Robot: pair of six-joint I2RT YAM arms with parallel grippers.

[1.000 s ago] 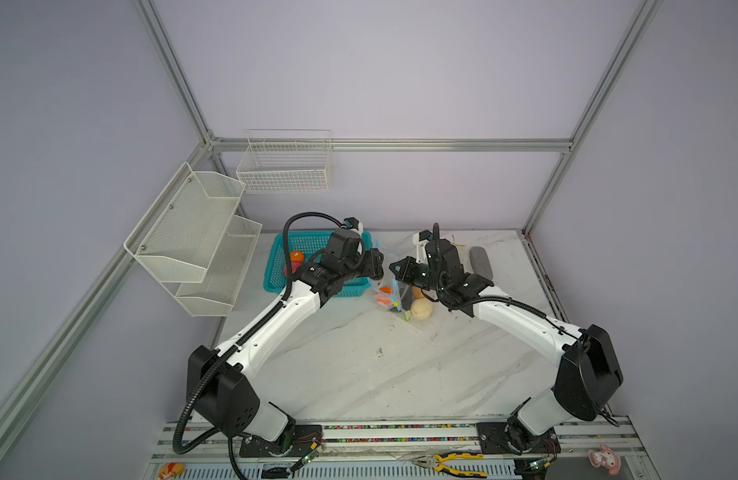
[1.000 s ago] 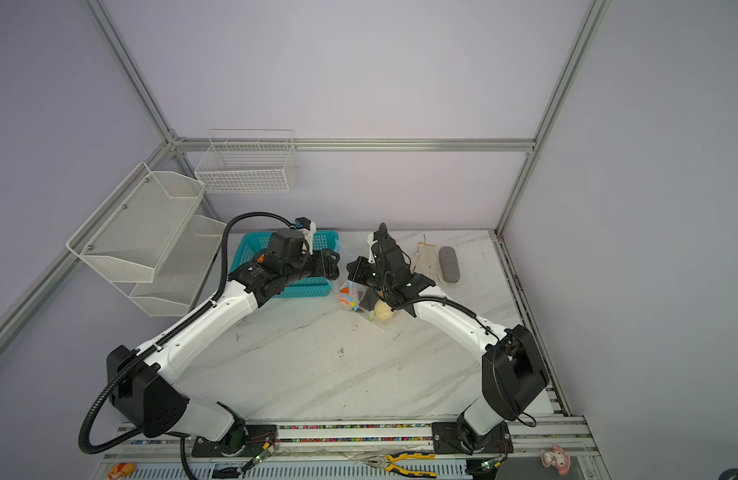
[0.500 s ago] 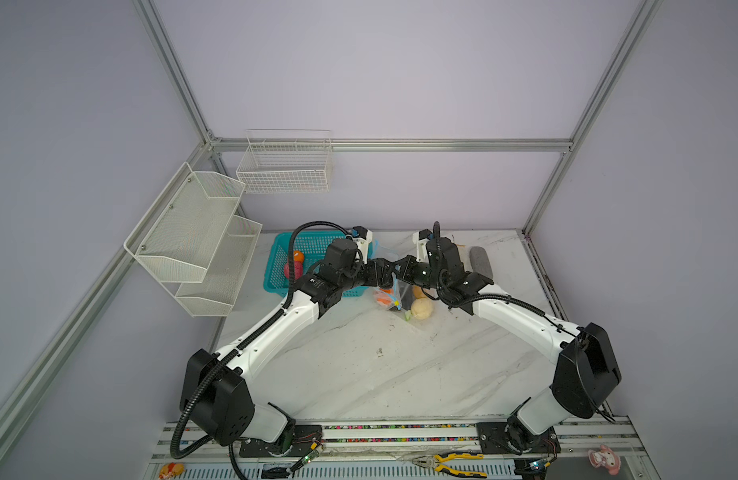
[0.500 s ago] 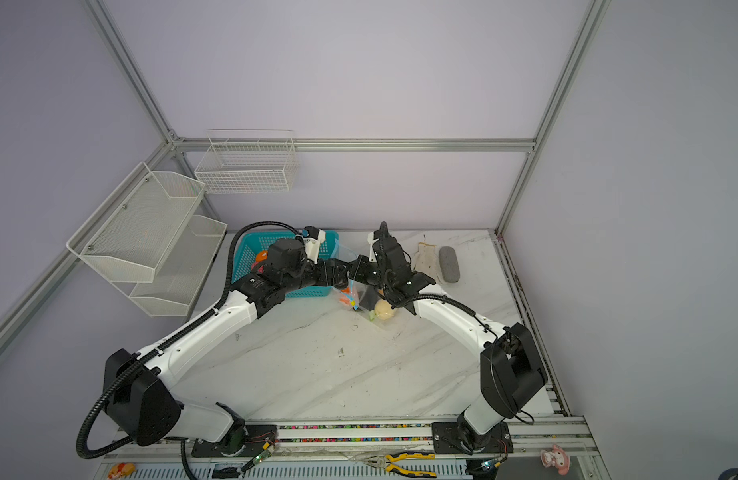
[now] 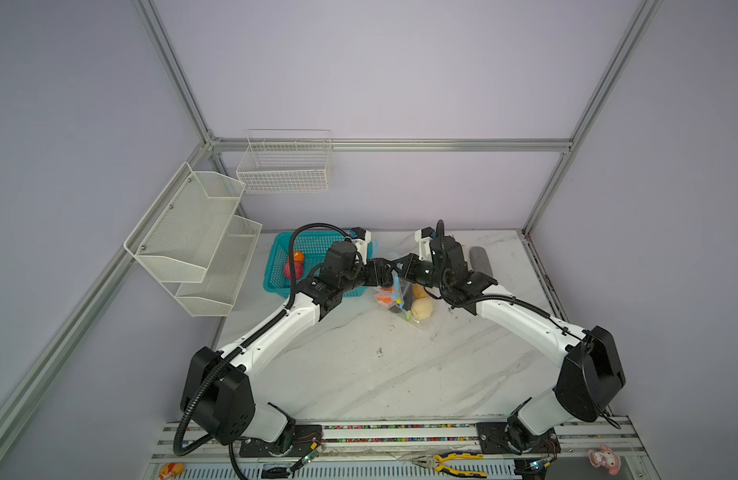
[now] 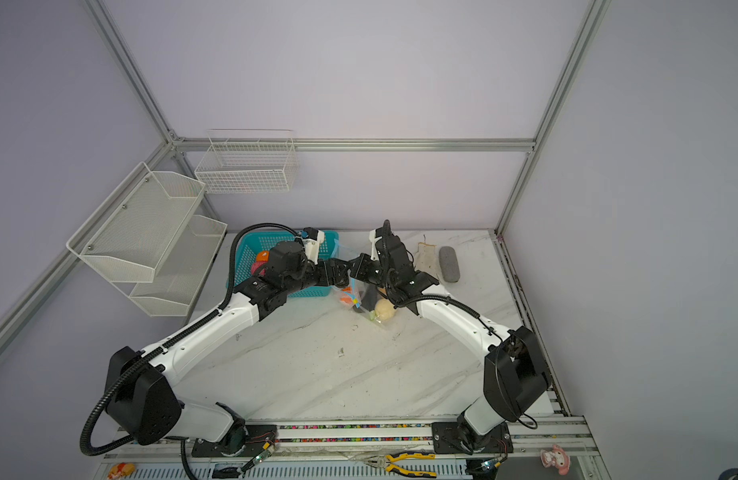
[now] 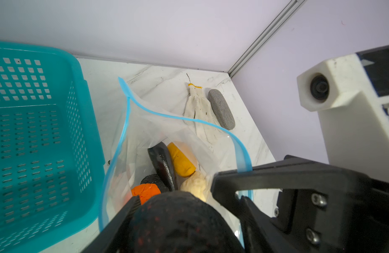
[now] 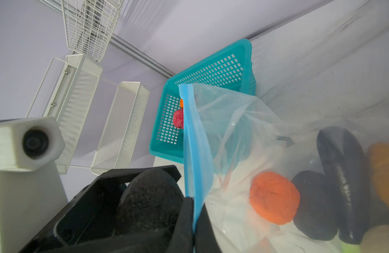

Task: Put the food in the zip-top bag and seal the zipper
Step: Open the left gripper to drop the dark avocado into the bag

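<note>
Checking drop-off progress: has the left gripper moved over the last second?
Yes. The left gripper, carrying a dark lump, shifted rightward, away from the teal basket, toward the zip-top bag.

A robot lab bench: aluminium frame (image 5: 400, 144), bare lilac walls (image 5: 400, 75), pliers (image 5: 448, 462) by the mounting rail (image 5: 400, 434).

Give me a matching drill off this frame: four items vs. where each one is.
Items:
1. dark lump
2. pink ball
3. eggplant
4. zipper strip

Places:
A. pinched in the right gripper
B. in the teal basket
C. inside the zip-top bag
D. held in the left gripper

Pairs: 1-D, 2-B, 3-C, 4-A.
</note>
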